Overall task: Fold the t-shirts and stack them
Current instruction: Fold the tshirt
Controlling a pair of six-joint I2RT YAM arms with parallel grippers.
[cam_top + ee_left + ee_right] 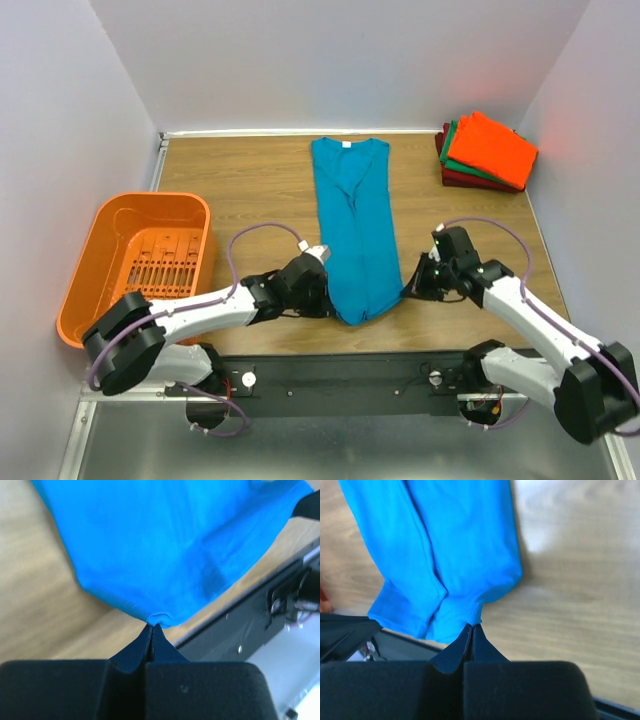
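A teal-blue t-shirt (352, 230) lies folded into a long narrow strip down the middle of the table, its white neck label at the far end. My left gripper (322, 290) is shut on the near left corner of its hem (159, 618). On the other side, my right gripper (410, 285) is shut on the near right corner (475, 615). Both pinch only the cloth's edge, with the jaws pressed together. A stack of folded t-shirts (487, 152), orange on top of green and dark red, sits at the far right.
An orange slotted basket (140, 262) stands at the left of the table. The black arm-mount rail (350, 378) runs along the near edge. White walls close in the table at the back and on both sides.
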